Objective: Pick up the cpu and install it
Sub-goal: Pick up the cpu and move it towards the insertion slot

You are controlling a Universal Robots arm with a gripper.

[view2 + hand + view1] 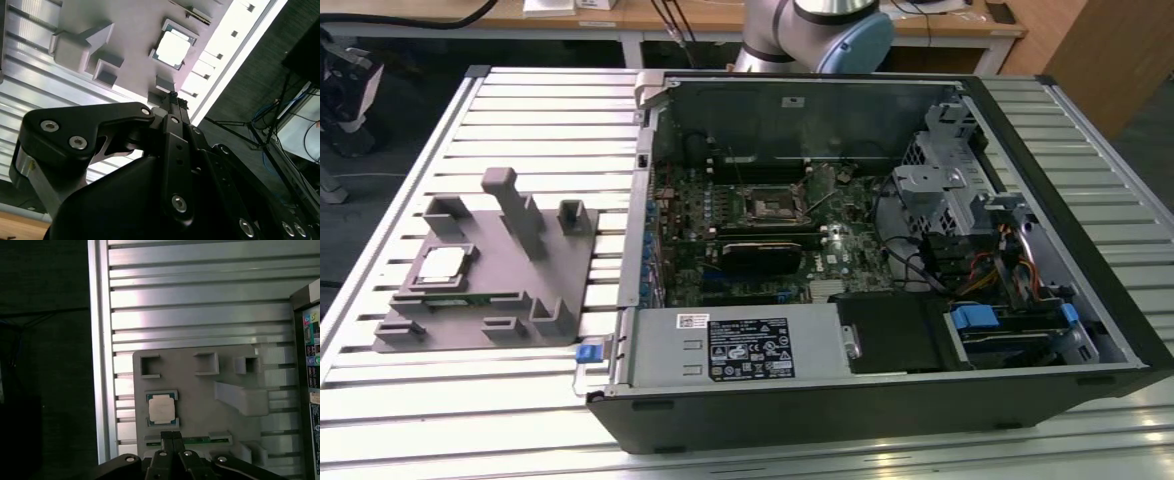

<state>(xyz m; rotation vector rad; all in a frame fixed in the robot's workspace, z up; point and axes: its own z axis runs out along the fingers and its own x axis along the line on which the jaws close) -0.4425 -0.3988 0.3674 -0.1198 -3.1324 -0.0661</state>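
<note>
The cpu (442,264) is a small square chip with a pale metal top. It lies flat in a recess of the grey holder plate (507,300) on the exterior view's left. In both wrist views the cpu (162,408) (172,50) lies beyond the tips of my gripper (170,436) (176,98). My gripper hangs well above the plate, its black fingers pressed together with nothing between them. The socket (771,205) sits on the motherboard inside the open computer case (881,400).
A green memory stick (200,441) lies in a slot of the holder plate beside the cpu. Tall grey posts (520,215) rise from the plate. The ribbed metal table (520,120) ends close to the plate. The arm's base (814,35) stands behind the case.
</note>
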